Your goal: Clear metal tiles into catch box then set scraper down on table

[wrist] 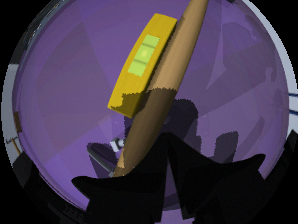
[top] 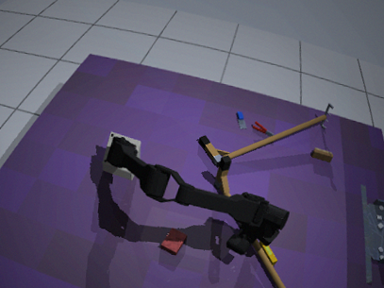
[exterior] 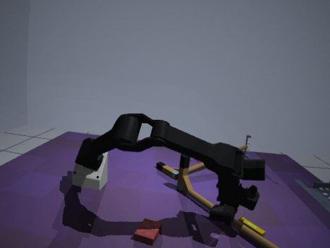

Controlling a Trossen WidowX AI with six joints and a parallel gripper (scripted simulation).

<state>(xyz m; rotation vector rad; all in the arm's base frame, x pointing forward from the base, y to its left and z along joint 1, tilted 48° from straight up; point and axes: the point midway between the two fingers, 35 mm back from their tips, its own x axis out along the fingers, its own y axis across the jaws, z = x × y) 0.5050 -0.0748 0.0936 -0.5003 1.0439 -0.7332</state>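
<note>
The long scraper (top: 281,286) (exterior: 254,237) (wrist: 176,56), a wooden handle with a dark blade at the near end, lies flat on the purple table. My gripper (top: 243,244) (exterior: 222,213) (wrist: 165,136) is shut and sits low right over the handle, which runs under it and is not between the fingers. The steel bench plate (top: 375,221) (exterior: 322,191) lies at the right edge of the table with several small metal tiles (top: 380,225) scattered on it. I cannot make out the catch box.
A yellow block (top: 270,255) (exterior: 252,226) (wrist: 143,63) lies against the handle beside the gripper. A second long wooden tool (top: 279,136) (exterior: 197,166) crosses behind. A red block (top: 173,241) (exterior: 148,230), a brown block (top: 322,154), a blue piece (top: 240,116) and a red-handled tool (top: 259,129) lie around.
</note>
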